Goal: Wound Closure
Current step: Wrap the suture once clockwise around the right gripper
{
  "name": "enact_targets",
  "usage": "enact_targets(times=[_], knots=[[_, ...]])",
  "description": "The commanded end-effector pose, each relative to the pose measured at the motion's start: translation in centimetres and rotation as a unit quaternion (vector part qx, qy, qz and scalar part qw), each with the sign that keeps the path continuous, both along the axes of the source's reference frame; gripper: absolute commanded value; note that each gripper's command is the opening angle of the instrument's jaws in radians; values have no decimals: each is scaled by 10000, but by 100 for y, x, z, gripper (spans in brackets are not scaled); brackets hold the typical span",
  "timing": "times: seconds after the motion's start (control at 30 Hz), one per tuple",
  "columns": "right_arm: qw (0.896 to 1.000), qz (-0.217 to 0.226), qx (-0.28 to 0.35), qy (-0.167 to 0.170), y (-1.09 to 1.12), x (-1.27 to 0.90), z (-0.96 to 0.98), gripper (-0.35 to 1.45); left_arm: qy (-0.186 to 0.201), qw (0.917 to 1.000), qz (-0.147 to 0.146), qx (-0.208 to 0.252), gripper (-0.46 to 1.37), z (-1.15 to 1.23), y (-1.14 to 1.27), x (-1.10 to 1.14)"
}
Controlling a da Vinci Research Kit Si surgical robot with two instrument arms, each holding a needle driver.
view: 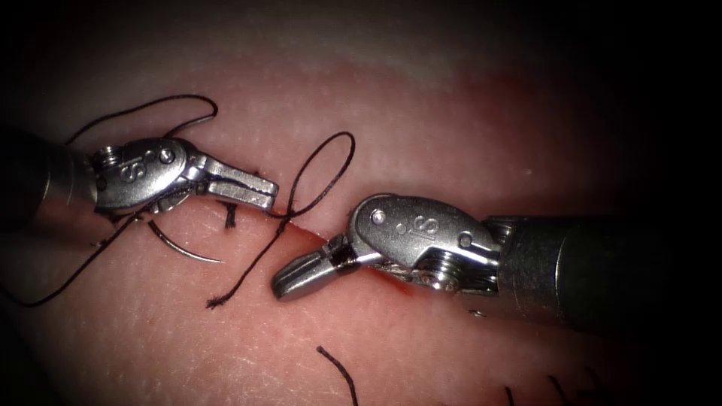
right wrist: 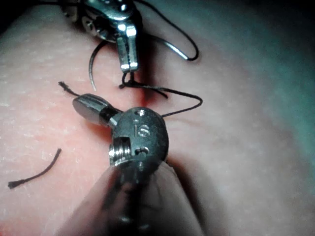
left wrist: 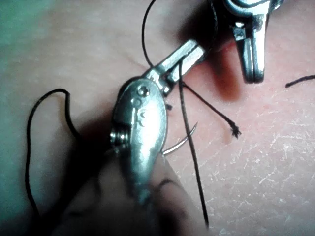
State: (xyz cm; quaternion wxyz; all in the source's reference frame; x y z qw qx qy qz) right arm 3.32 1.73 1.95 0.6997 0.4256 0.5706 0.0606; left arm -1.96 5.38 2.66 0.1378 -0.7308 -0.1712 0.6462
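Pork-belly tissue (view: pixel 421 113) under the endoscope, a curved needle (view: pixel 184 248) lying loose on its surface left of the cut (view: pixel 301 229), under the left tool's wrist and held by neither tool; whether its tip enters the tissue cannot be told. The left tool (view: pixel 259 189) reaches in from the left, its fingers (view: pixel 248 180) pressed narrow on the black thread (view: pixel 323 173) right at the cut's left end. From that grip one strand rises in a tall loop toward the right, while another drops down and leftward to a frayed free end (view: pixel 214 302) resting on the tissue. More thread arcs above the left tool's wrist and trails beneath it to the far left. Just beside the cut, a short dark stitch (view: pixel 230 216) sits below the left fingers. To the right, the right tool (view: pixel 289 280) lies over the cut line, its fingers (view: pixel 301 271) drawn together and holding nothing, close to the loop but apart from it. A thin line of red fluid (view: pixel 398 286) shows beneath its wrist. A cut piece of thread (view: pixel 338 370) lies near the lower edge.
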Motion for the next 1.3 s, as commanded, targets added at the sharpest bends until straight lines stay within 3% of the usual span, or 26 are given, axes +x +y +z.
enact_targets(times=[0.03,0.4,0.73,1.03,1.3], knots=[[10000,16,-4,-11,0,0,0,-35,-9,10000,22,1,-35,0,0,0],[9990,332,-92,-294,9,-2,4,-35,-8,10000,21,13,-35,-4,0,0],[9933,831,-288,-756,17,6,19,-35,-9,10000,10,96,-35,-10,0,1],[9840,1628,-343,-642,25,11,27,-35,-42,9999,1,95,-35,-10,-2,8],[9681,2366,-450,-693,38,12,37,-35,-55,9999,-20,92,-35,-9,-4,10]])
